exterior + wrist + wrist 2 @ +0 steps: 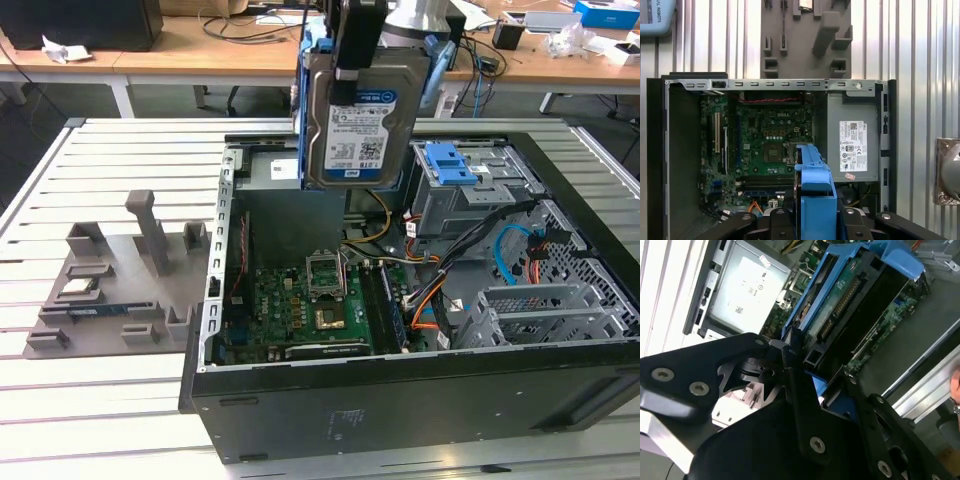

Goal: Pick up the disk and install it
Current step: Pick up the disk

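Observation:
The disk hangs upright above the open computer case, its white-and-blue label facing the exterior camera and its blue side rails showing at both edges. My gripper is shut on it from above, one black finger lying over the label. In the second wrist view the disk shows its green circuit side and blue frame between the black fingers. In the first wrist view the disk appears edge-on over the motherboard.
Inside the case sit a grey power-supply box with a white sticker, a drive cage with a light-blue latch plate, a lower metal cage and loose cables. A grey fixture lies on the slatted table at the exterior view's left.

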Tool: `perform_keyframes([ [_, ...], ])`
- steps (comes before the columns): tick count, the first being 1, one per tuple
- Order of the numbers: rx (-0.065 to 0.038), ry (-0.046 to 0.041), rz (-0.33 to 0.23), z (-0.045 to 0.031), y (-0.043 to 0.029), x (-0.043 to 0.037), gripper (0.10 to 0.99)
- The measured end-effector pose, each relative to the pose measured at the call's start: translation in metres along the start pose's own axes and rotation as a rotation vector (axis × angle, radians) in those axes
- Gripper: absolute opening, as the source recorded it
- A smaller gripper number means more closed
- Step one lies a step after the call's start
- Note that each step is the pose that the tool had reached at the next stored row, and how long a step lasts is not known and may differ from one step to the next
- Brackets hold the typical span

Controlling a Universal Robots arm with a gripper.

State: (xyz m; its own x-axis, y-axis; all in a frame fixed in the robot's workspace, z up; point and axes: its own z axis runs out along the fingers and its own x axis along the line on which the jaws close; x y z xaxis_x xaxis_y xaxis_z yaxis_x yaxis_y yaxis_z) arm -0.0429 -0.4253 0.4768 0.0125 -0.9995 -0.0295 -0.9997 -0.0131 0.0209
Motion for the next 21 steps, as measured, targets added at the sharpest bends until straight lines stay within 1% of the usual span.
perform_keyframes([
  [5,0.000,0.0001,0.000,0.0002,0.0002,0.0195,0.365],
  [6,0.000,0.0000,0.000,0.0004,0.0004,0.0275,0.365],
  [8,0.000,0.0000,0.000,0.0006,0.0005,0.0385,0.365],
  [10,0.000,0.0000,0.000,0.0007,0.0006,0.0479,0.365],
  [12,0.000,0.0001,0.000,0.0009,0.0007,0.0602,0.365],
  [15,0.000,0.0001,0.000,0.0011,0.0009,0.0709,0.365],
  [16,0.000,0.0000,0.000,0.0012,0.0009,0.0753,0.365],
  [18,0.000,0.0001,0.000,0.0014,0.0011,0.0867,0.365],
  [20,0.000,0.0001,0.000,0.0016,0.0011,0.0942,0.365],
  [21,0.000,0.0001,0.000,0.0017,0.0011,0.0999,0.365],
])
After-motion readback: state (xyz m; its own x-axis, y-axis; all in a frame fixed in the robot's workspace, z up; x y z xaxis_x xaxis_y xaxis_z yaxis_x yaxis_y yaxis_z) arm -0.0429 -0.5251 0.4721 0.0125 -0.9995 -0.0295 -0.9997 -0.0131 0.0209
